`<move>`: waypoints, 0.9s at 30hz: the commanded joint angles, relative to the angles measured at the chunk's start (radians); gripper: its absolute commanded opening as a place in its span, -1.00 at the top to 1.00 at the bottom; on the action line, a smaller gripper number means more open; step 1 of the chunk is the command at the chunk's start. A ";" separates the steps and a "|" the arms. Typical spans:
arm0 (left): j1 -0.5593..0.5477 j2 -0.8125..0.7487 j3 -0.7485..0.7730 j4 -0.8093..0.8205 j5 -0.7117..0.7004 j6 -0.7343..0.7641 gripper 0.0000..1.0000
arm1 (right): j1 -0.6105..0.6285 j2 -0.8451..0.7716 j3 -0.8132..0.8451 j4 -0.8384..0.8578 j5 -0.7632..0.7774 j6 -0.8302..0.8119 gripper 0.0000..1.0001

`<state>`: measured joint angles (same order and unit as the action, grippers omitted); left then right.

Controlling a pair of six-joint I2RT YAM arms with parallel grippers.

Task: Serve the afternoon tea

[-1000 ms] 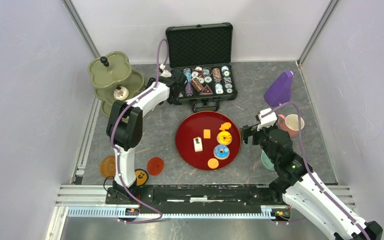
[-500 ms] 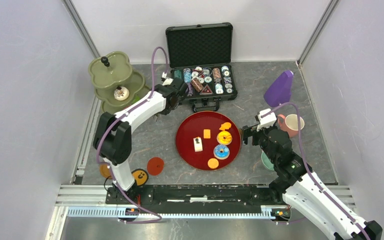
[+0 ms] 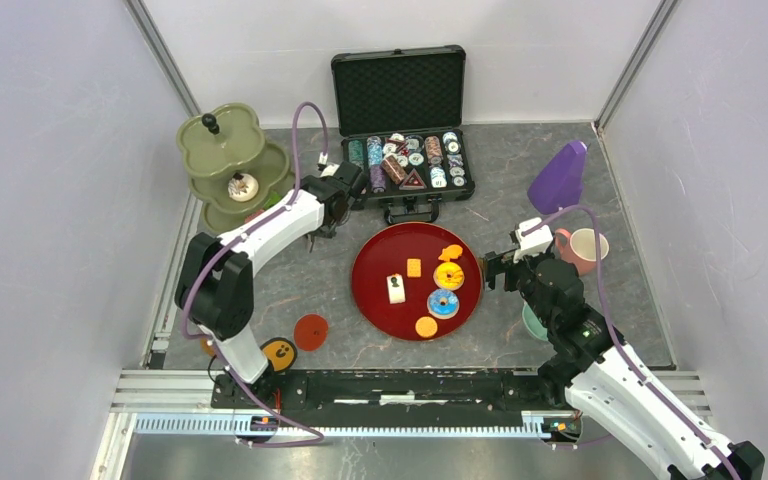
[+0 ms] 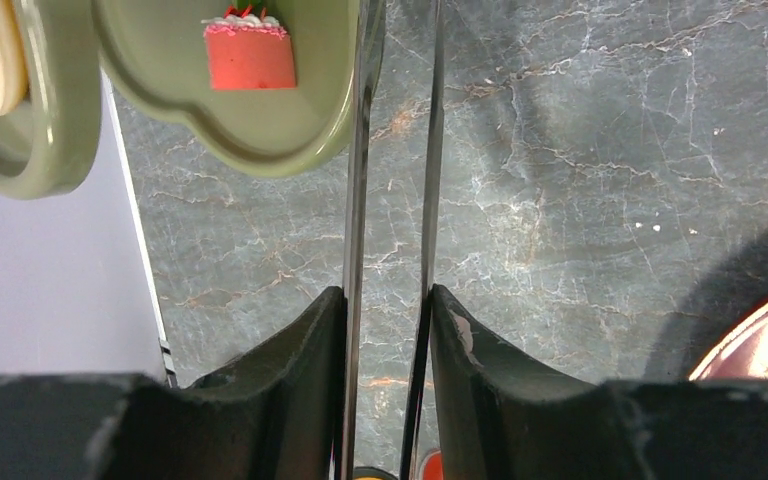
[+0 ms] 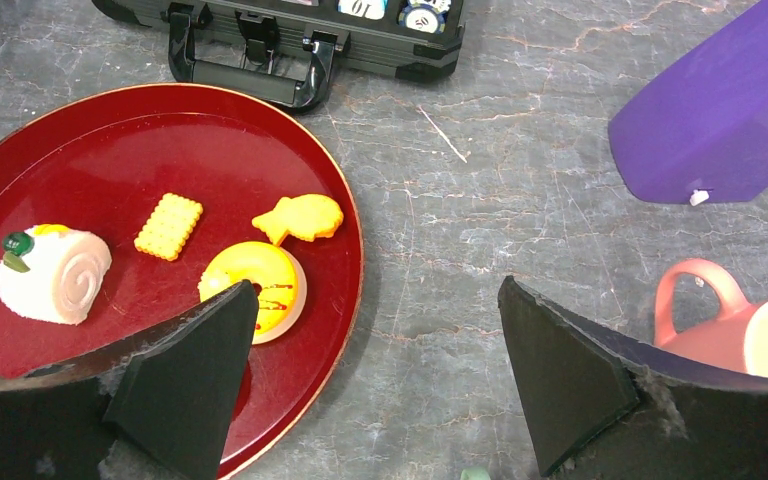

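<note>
Hovering over bare marble, the left gripper (image 4: 395, 250) has its jaws only narrowly apart with thin metal tongs between them. Just beyond its tips on the left is the bottom tier of the olive-green three-tier stand (image 4: 260, 150), with a pink cake slice (image 4: 249, 55) lying on it. A cream piece (image 3: 242, 185) sits on the tier above; can't tell what it is. The stand is in the far-left corner of the table. The right gripper (image 5: 380, 380) has its jaws spread wide and is empty. It's well above the table just off the right rim of the dark-red tray (image 5: 110, 160), with its left finger over the tray edge next to the yellow donut (image 5: 260, 285). Also on the tray: fish-shaped biscuit (image 5: 300, 217), rectangular biscuit (image 5: 168, 226), white roll cake (image 5: 52, 275), blue donut (image 3: 443, 303), and round orange biscuit (image 3: 426, 326) at the near rim. The two donuts touch. The pink cup (image 5: 750, 335) stands upright to the right of that gripper, with its handle toward the tray. The teal cup (image 3: 532, 322) is mostly hidden under the right arm. A purple object (image 5: 720, 130) lies past the pink cup; can't tell what it is. The open black case (image 3: 400, 110) with poker chips (image 3: 415, 160) sits at the far edge, behind the tray. A red saucer (image 3: 311, 331) and an orange saucer (image 3: 280, 352) are at near left, by the left arm's base.
</note>
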<state>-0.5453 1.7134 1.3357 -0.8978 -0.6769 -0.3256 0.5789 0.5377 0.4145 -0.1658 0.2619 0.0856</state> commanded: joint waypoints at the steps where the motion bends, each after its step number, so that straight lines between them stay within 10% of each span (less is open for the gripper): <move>1: 0.011 0.065 0.055 0.045 -0.050 -0.037 0.17 | 0.004 -0.016 0.000 0.032 -0.005 0.011 -0.96; 15: 0.044 0.168 0.357 0.032 0.072 0.009 0.21 | 0.004 -0.027 0.003 0.018 0.006 0.012 -0.96; 27: 0.042 -0.364 -0.030 0.005 0.668 -0.063 0.05 | 0.004 0.005 0.007 0.036 -0.007 0.009 -0.96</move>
<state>-0.4995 1.5333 1.4197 -0.8688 -0.2962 -0.3252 0.5789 0.5446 0.4145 -0.1738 0.2623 0.0856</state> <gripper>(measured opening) 0.466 0.978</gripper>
